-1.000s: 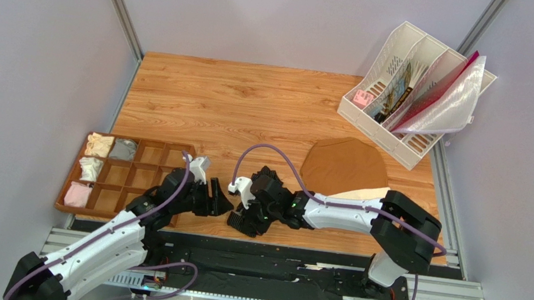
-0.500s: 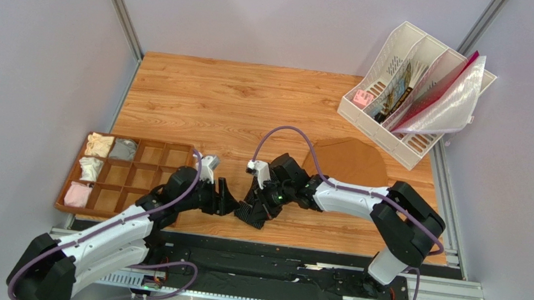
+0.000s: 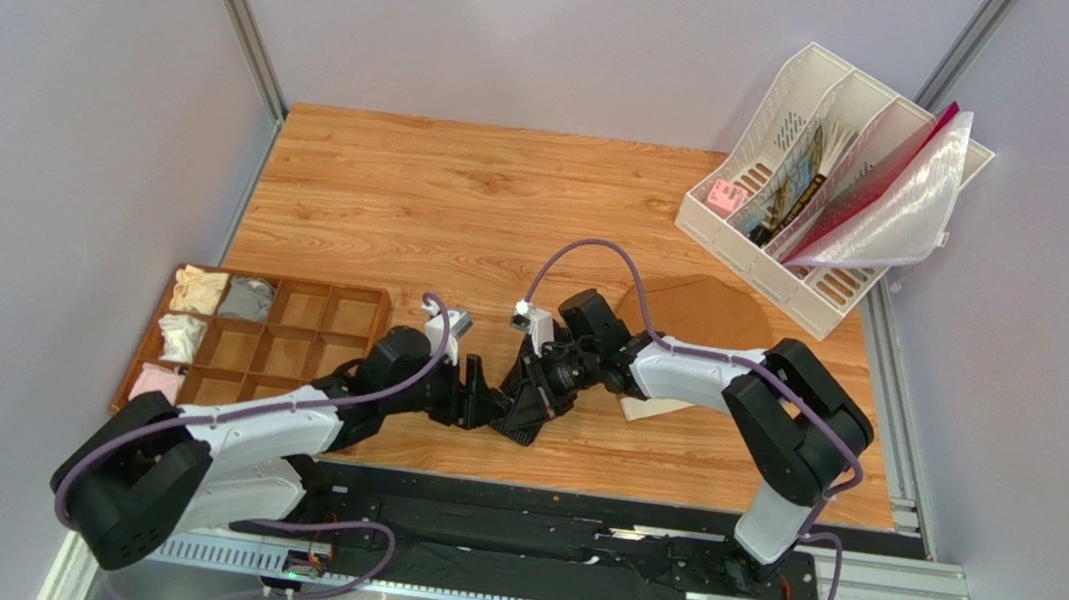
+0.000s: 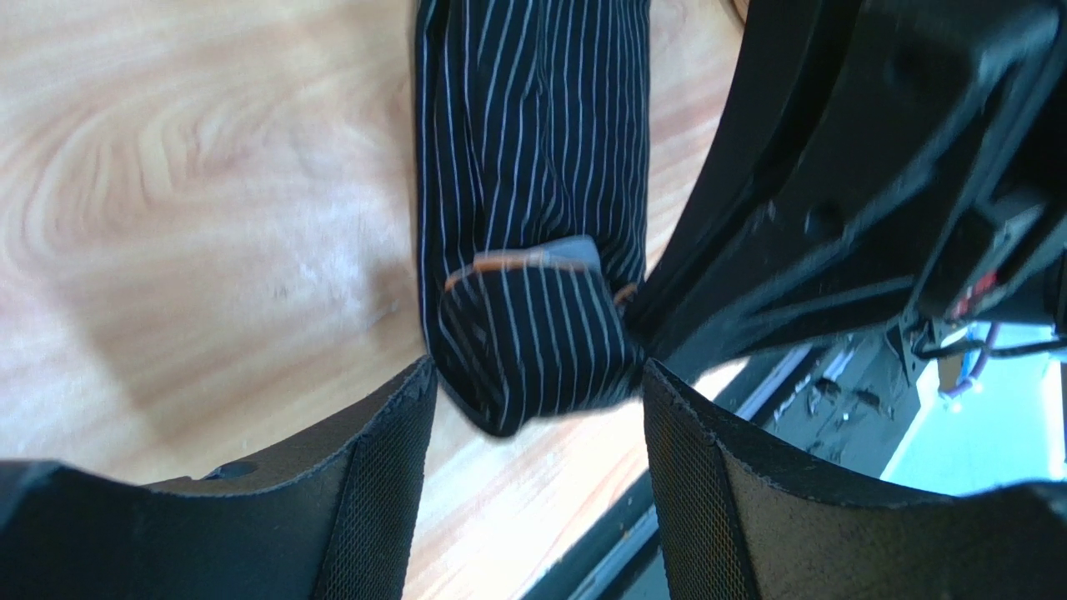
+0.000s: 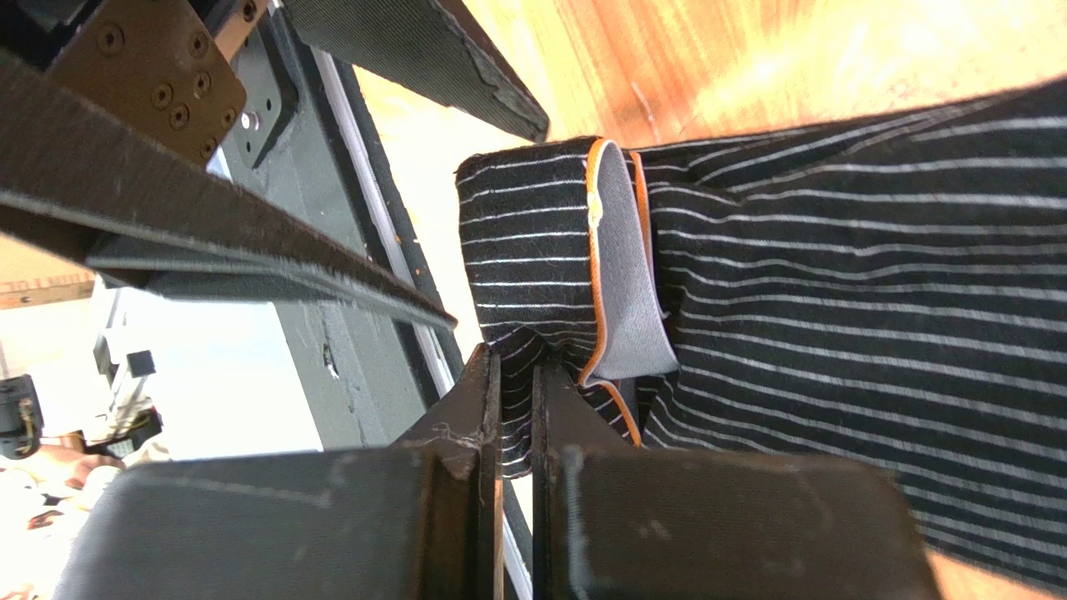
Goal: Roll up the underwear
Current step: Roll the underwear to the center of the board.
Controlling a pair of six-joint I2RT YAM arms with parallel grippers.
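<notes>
**Two arms at work on one garment.** We see two arms, each ending in one pincer, meeting over the near part of one wooden table (image 3: 417,189).

- **Left pincer** (image 4: 539,375): released. Its two padded fingers (image 4: 376,488) are spread, one on each side of the turned-over end of the underwear (image 4: 532,150). We cannot tell whether either pad touches the cloth.
- **Right pincer** (image 5: 511,375): clenched. Its two fingers (image 5: 701,525) are drawn almost together, and a thin fold of the striped cloth is pinched in the slit between them. Its dark body stands just beside the left pincer, against the same end of the garment.
- **The garment:** one piece, black with fine pale stripes, and one grey waistband edged in orange. It lies on the table as a narrow strip running away from the left pincer. The end between that pincer's fingers is doubled over on itself, with the waistband showing at the fold.
- **Beyond the right pincer:** one pair of brown briefs (image 3: 706,308) lies flat, partly hidden by that arm. Farther off stands one white file rack (image 3: 772,131) holding papers.
- **Left of the left pincer:** one wooden divided tray (image 3: 330,289) holds four small cloth bundles. One is cream (image 3: 199,291), one grey (image 3: 247,299), one white (image 3: 181,337) and one pink (image 3: 154,387).
</notes>
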